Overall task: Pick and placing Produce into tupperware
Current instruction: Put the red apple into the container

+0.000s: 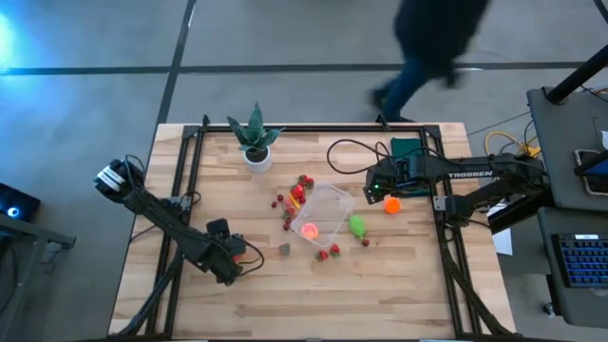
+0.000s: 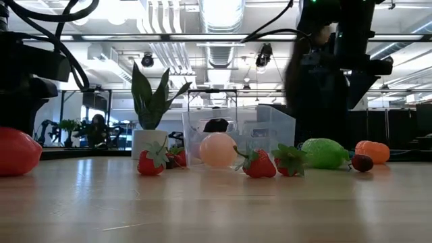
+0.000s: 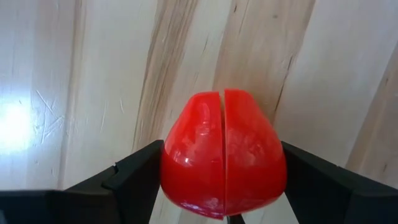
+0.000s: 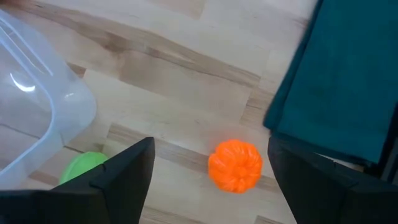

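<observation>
My left gripper (image 1: 242, 262) is low over the table's near-left part, shut on a red produce piece (image 3: 224, 155) that is split down its middle. My right gripper (image 4: 211, 149) hangs open above the orange piece (image 4: 235, 165), which lies on the wood between its fingers without touching them. The clear tupperware (image 1: 325, 211) stands at the table's middle with a pink piece (image 1: 309, 229) inside. A green piece (image 1: 357, 225) lies by its right side. Strawberries (image 1: 302, 185) lie around the tub, some by its near corner (image 1: 328, 253). My left gripper pinches the red piece (image 3: 171, 165) between its two fingers (image 3: 134, 177), one on each of its opposite sides, coming from above. In the low view the red piece (image 2: 15, 151) sits low, seemingly with its underside on the table.
A spiky green plant in a white pot (image 1: 255, 142) stands near the far edge. A dark green cloth (image 1: 408, 149) lies at the far right, next to the right arm. A person (image 1: 432, 43) walks on the floor beyond the far edge. Bare wood stretches along the near edge.
</observation>
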Controlling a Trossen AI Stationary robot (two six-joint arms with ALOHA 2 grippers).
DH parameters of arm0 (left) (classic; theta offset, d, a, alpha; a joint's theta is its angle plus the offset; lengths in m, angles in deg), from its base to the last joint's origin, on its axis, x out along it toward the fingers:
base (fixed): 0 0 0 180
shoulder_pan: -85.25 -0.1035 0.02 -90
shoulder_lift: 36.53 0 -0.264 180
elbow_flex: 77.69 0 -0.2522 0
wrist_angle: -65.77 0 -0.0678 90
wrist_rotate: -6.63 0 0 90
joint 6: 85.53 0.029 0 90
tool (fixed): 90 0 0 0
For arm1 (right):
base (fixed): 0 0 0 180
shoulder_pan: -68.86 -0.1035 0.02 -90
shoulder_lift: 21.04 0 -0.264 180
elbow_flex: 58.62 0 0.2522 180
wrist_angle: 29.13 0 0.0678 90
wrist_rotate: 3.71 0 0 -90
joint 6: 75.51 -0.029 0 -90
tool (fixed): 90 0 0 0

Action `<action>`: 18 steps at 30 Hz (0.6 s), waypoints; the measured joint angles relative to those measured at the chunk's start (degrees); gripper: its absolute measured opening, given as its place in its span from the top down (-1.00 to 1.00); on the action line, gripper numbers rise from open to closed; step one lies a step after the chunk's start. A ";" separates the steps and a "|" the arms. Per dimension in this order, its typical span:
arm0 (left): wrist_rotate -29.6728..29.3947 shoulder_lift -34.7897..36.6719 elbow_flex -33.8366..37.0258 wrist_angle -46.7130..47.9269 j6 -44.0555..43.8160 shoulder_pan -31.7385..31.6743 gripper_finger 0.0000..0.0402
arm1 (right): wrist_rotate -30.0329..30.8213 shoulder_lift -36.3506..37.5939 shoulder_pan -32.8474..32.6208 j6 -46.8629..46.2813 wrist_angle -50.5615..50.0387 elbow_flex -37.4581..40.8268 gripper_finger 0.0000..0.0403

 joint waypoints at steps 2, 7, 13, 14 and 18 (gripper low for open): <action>-0.06 0.00 0.00 -0.13 -0.02 0.00 -0.28 | 0.00 0.00 0.00 0.34 0.01 0.00 -0.49; -0.01 0.09 0.00 -0.25 -0.07 -0.53 -0.28 | -0.01 0.00 0.00 0.91 -0.02 0.00 -0.50; 0.00 3.46 -0.72 0.37 0.89 -2.96 -0.36 | -0.17 0.01 0.00 1.55 -0.02 0.00 -0.50; -0.18 4.48 -0.96 0.58 1.73 -3.69 -0.35 | -0.38 0.02 0.00 1.81 0.01 0.00 -0.49; -2.94 10.07 -2.56 2.87 6.79 -8.31 -0.30 | -0.49 0.07 0.00 3.04 0.03 0.00 -0.49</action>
